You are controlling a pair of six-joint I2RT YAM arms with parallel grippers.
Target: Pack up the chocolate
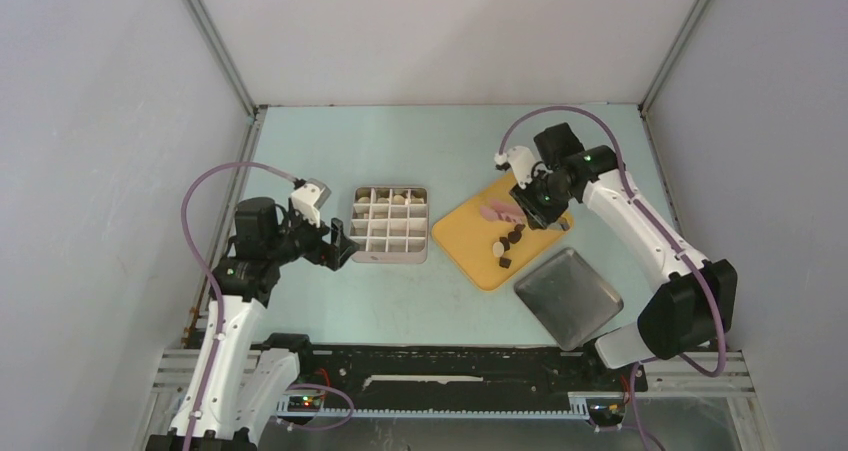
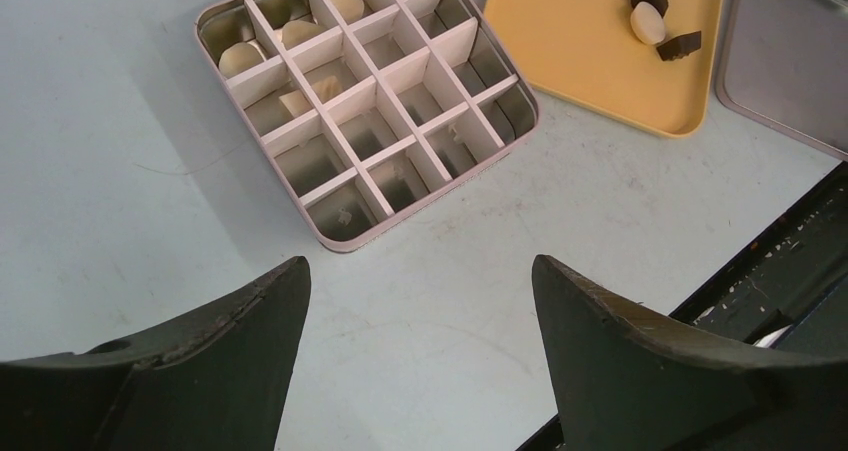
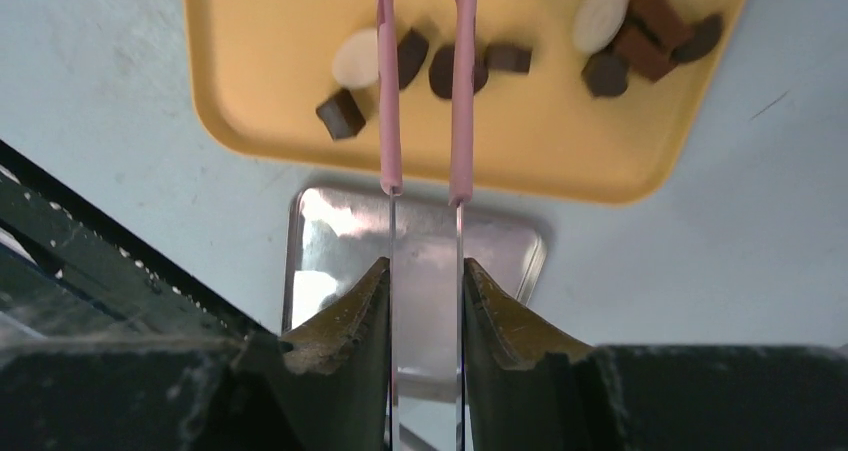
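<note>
Chocolate [image 3: 357, 58] loose on the yellow tray [image 3: 250, 61] just ahead of the right claw [image 3: 427, 291], under the pink tongs [image 3: 463, 91] clenched in it. Left claw [image 2: 420, 301] released, divided box [image 2: 400, 71] straight ahead. Straddle one piece squarely, dip lower, then squeeze gently.

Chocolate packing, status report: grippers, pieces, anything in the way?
Left gripper open, empty, near the divider tin. Right gripper shut on pink tongs over the yellow tray. Chocolate mostly on tray, few cream pieces in tin. Nothing blocking seen.
</note>
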